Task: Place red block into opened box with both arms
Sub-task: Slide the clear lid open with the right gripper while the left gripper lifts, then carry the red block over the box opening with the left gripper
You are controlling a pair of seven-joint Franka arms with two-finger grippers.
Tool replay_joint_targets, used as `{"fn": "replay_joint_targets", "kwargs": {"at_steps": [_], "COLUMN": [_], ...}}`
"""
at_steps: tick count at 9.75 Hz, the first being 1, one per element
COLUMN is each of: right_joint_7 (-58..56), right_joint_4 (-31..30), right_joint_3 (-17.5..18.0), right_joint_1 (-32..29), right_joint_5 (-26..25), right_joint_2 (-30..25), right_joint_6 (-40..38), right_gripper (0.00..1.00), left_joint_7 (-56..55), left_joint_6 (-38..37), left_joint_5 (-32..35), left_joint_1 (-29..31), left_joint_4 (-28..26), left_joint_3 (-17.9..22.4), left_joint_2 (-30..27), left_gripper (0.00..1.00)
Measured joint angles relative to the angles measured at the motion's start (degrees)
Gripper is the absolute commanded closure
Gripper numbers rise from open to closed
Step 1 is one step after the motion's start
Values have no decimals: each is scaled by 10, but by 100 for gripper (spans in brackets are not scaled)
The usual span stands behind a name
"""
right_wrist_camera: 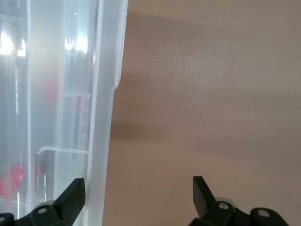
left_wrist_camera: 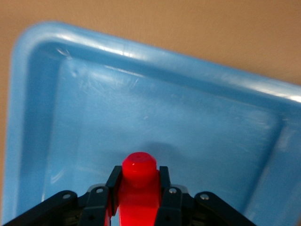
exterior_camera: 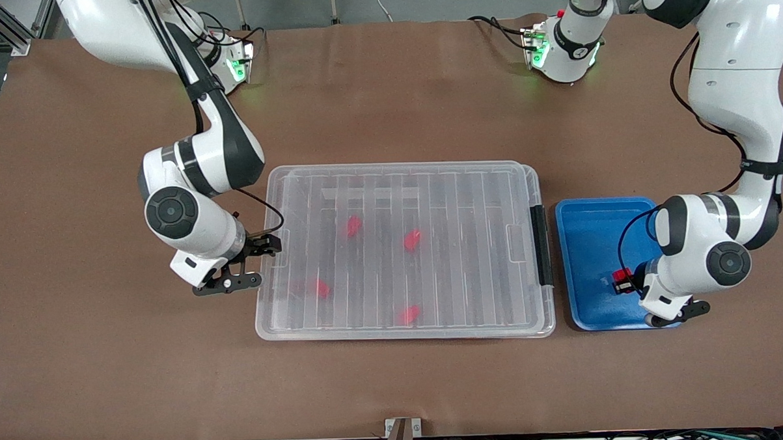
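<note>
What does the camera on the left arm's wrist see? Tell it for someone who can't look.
The left gripper is shut on a small bright red plastic block, its rounded stub poking out between the black fingers. Under it is a shallow blue plastic tray on the brown table.

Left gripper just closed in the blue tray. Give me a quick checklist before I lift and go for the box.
1. Left gripper shut on the red block: ok.
2. Block sits centred between the fingers, stub end protruding: ok.
3. Block lifted off the blue tray: cannot tell.
4. Box lid open: not ok, the ribbed lid lies flat over it, with four red blocks inside.
5. Right gripper open at the box edge toward the right arm's end: ok.
6. Right gripper holding the lid: not ok, one finger touches or nearly touches the rim.
</note>
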Motion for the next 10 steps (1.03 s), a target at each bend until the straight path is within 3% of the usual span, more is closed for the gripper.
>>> {"fn": "replay_joint_targets", "kwargs": {"at_steps": [5, 10], "right_joint_7": [-25, -108], "right_joint_4": [-2, -1], "right_joint_3": [-8, -10], "right_joint_1": [-41, -110], "right_joint_5": [-38, -45], "right_joint_2": [-1, -5], "right_joint_6": [-18, -55], "right_gripper": [0, 0], "left_joint_7": [-25, -147], "left_joint_6": [-141, -182], "left_joint_5": [-2, -2], "left_joint_1": [-2, -8], "left_joint_4": [26, 48], "left_joint_3": [-74, -173], "left_joint_2": [-117, -129], "left_gripper": [100, 100]}}
